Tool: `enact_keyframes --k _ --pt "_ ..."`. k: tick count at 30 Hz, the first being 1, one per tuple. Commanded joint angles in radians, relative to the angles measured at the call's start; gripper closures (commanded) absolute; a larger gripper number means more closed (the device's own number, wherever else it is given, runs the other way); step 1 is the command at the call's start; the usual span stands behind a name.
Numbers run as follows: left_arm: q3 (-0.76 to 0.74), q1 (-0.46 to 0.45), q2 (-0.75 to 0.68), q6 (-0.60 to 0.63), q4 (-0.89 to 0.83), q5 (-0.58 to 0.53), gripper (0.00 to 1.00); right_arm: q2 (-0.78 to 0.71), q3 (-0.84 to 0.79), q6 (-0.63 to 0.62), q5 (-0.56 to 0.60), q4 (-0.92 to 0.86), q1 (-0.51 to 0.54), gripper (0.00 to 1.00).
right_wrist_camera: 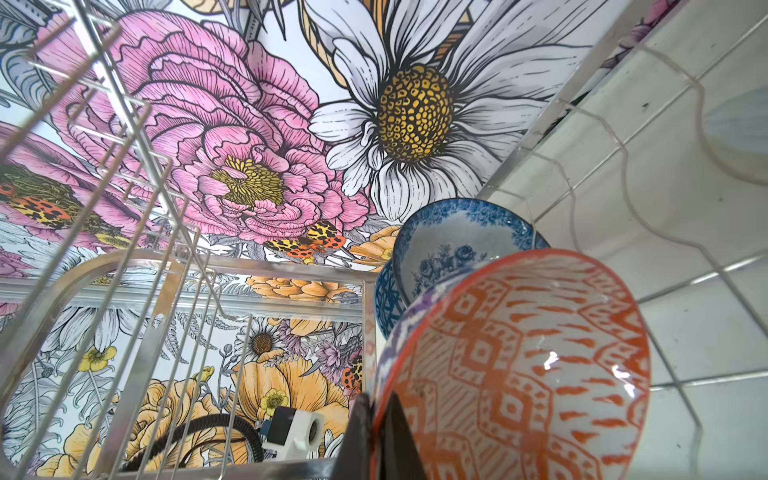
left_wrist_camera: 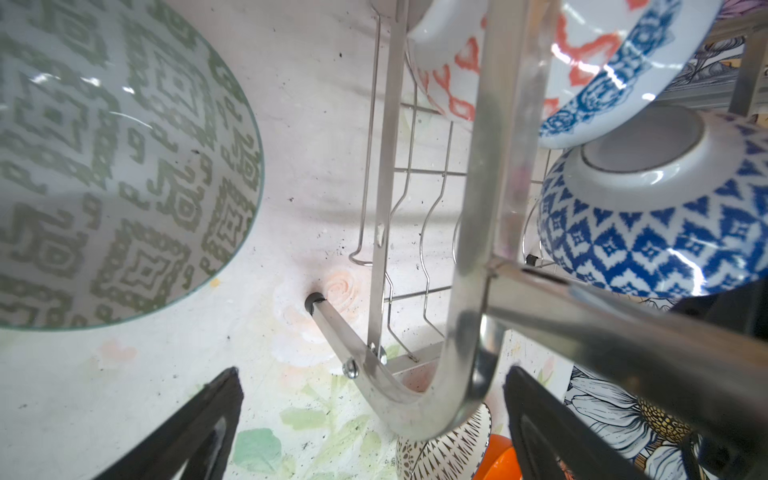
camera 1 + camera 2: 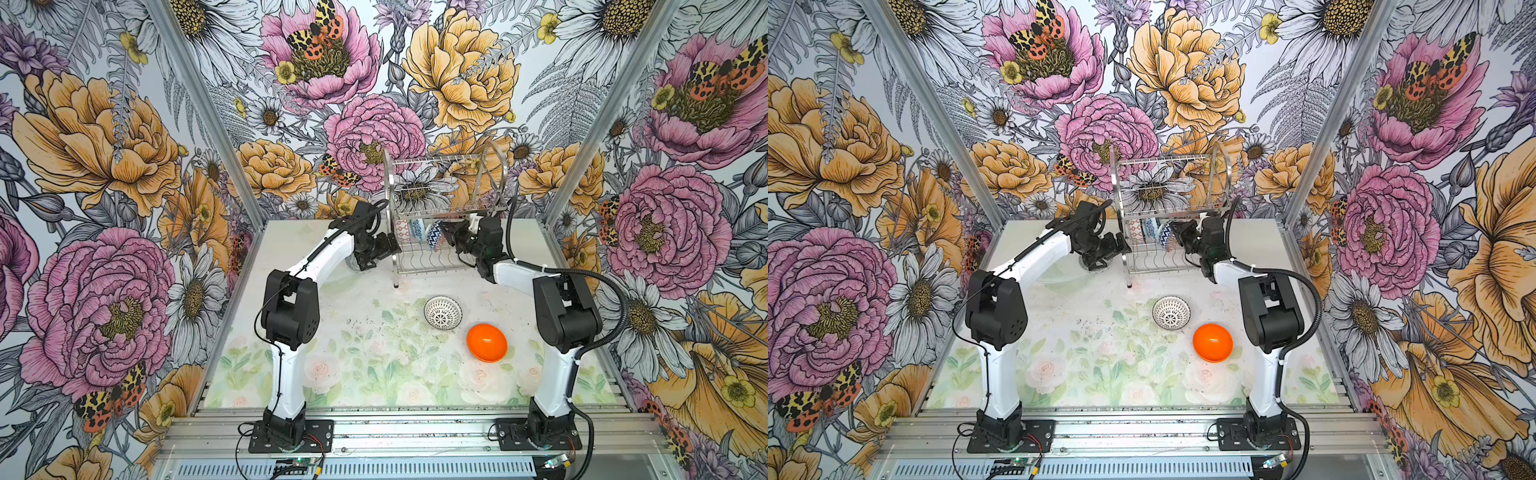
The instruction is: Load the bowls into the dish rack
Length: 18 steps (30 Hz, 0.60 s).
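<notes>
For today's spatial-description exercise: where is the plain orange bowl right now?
In both top views the plain orange bowl lies on the table right of centre, between the black-and-white lattice bowl and the right arm.

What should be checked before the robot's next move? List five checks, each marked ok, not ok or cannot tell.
1. Right hand shut on the blue zigzag bowl at its rim: ok.
2. That bowl settled in a slot of the dish rack: cannot tell.
3. Left hand open, gripping nothing: ok.
4. Free wire slots in the rack's lower tier: ok.
5. All bowls loaded: not ok; the grey-green bowl, lattice bowl and orange bowl sit on the table.
</notes>
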Motion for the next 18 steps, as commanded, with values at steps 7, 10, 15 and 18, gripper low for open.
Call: enact_keyframes --k 7,10,15,18 --pt "0.003 -0.005 -0.001 0.039 0.011 0.037 0.01 -0.052 0.029 0.005 0.096 0.105 0.007 1.0" --pt "-0.002 -0.012 -0.001 0.041 0.012 0.038 0.01 -0.036 0.044 0.028 0.139 0.112 0.009 1.0" --pt "-0.003 -0.013 -0.002 0.04 0.012 0.033 0.01 0.0 0.075 0.077 0.191 0.145 0.007 1.0" --pt "-0.006 -0.018 0.004 0.036 0.012 0.034 0.01 0.004 0.071 0.103 0.234 0.149 0.009 1.0"
